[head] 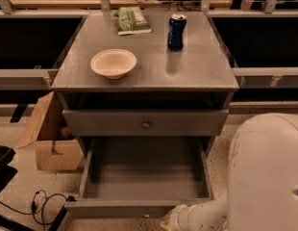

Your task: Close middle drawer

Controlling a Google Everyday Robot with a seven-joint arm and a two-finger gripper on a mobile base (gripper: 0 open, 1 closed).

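The gripper [169, 224] sits at the bottom edge of the view on the end of the white arm [202, 214], just beside the front of the middle drawer [144, 174], right of its knob [146, 214] – open or closed, I cannot tell. That drawer is pulled far out below the top drawer [187, 123]. On the cabinet top [202, 71] – a bowl [113, 63] near the front left corner, a can [177, 31] and a packet [132, 20] towards the back edge
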